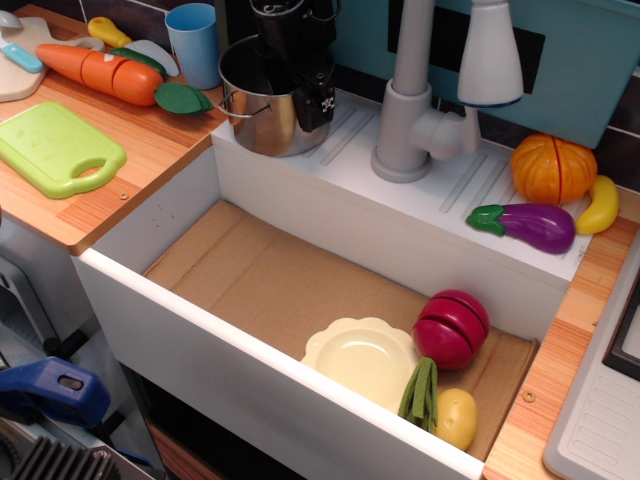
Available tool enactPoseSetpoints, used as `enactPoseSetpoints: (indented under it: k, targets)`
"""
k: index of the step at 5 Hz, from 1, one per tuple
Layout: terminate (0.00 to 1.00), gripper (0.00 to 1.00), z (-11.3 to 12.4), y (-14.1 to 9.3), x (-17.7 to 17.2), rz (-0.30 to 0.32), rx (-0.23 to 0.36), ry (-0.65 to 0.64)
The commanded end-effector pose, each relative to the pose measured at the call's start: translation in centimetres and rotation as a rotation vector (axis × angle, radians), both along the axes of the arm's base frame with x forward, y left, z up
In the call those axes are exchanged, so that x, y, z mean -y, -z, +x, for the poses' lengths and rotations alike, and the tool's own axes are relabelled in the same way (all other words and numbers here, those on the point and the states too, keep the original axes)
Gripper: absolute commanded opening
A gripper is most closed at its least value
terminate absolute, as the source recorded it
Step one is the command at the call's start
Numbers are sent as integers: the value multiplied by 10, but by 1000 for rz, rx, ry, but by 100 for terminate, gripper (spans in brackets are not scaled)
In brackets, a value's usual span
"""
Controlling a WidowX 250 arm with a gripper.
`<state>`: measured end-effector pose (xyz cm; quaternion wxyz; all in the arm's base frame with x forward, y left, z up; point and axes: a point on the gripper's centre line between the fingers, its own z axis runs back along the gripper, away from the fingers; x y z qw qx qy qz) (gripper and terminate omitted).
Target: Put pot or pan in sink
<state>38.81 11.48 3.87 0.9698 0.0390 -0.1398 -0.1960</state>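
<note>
The shiny steel pot (256, 122) stands upright on the white ledge at the back left corner of the sink (158, 218), beside the grey faucet (407, 110). My black gripper (300, 92) comes down from above onto the pot's right rim. One finger reaches inside the pot and the other (322, 103) hangs outside its wall. The jaws look spread apart across the rim, and the pot rests on the ledge. The sink's brown floor (270, 275) is bare on its left half.
In the sink's right corner lie a yellow plate (362, 356), a red toy fruit (452, 328), green beans (421, 390) and a potato (456, 416). A light blue cup (194, 42), carrot (100, 70) and green cutting board (55, 147) sit on the left counter. Eggplant (525, 224), orange (552, 168) right.
</note>
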Motion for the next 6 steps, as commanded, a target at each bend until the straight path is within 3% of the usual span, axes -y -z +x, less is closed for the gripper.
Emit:
enactPoseSetpoints:
  k: [1,3,6]
  targets:
    - [0,0,3,-4,-5,-7,29,-29]
    - [0,0,-10,-15,5,-22,-20,-94]
    - [0,0,-74,-30,18,1,-62,-263]
